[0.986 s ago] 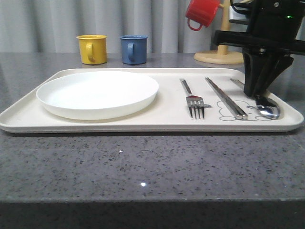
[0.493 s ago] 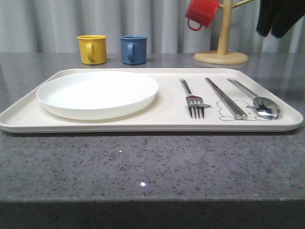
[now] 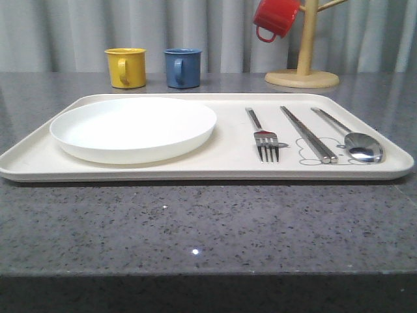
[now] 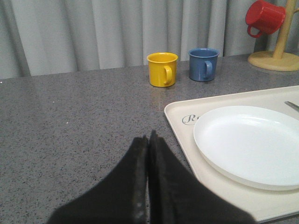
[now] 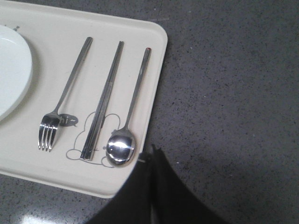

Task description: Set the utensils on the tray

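The fork, chopsticks and spoon lie side by side at the tray's right end — neat, like a set place beside the plate. Both hands — left, right — are pressed together and hold nothing, so the job looks done.

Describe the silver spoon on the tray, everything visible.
The shiny silver metal spoon has a long thin handle and a round bowl that reflects light. It lies flat on the cream rectangular tray, rightmost of the utensils, beside the pair of silver chopsticks without touching them, handle pointing away toward the far rim. The bowl rests near the tray's front right corner, next to the grey rabbit drawing. Nothing grips it.
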